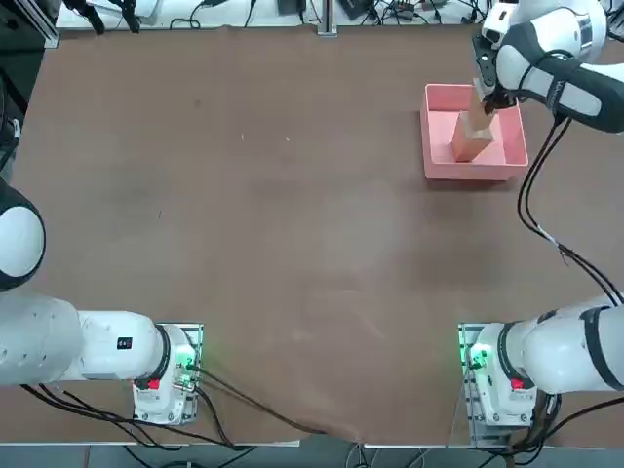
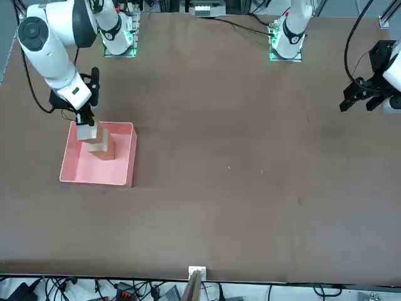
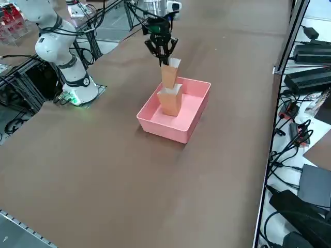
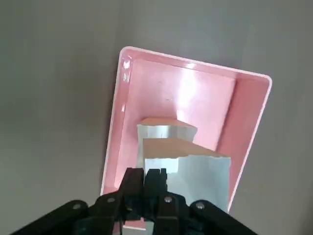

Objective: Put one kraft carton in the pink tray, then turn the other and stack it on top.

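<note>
From my station I see the pink tray [image 1: 436, 168] sitting on the brown table [image 1: 244, 214] in front of the right arm's base, with both kraft cartons inside its walls. The lower kraft carton [image 3: 171, 102] stands upright on the tray floor, roughly mid-tray, pale face upward. The upper kraft carton [image 3: 168, 72] sits above it, held by the right gripper, and tilts a little in the right side view (I cannot tell whether its whole base bears on the lower one).

The right gripper [image 3: 160, 50] points down at the top of the upper carton. In the wrist view its black fingers [image 4: 152, 180] are pressed together with no gap between them, over the pale top edge of the upper carton [image 4: 188, 161]. They pinch that edge. In the front view the gripper [image 2: 84, 119] is right at the carton's top [image 2: 87, 132].
</note>
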Available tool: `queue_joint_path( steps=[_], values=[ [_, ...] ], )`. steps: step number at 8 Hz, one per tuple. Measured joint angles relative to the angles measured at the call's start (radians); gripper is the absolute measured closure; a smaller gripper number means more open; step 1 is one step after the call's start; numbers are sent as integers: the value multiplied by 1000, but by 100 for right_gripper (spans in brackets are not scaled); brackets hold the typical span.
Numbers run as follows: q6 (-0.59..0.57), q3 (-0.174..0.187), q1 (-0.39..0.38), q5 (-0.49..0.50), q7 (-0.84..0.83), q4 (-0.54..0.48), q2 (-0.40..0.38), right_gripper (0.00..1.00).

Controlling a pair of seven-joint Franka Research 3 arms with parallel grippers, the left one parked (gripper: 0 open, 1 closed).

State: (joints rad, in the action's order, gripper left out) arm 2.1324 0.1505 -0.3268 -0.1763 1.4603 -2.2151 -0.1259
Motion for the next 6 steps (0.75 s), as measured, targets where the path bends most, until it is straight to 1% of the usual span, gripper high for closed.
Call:
queue_joint_path(
  steps=[6],
  values=[
    [89,1,14,0,10,-55,10,98]
  ],
)
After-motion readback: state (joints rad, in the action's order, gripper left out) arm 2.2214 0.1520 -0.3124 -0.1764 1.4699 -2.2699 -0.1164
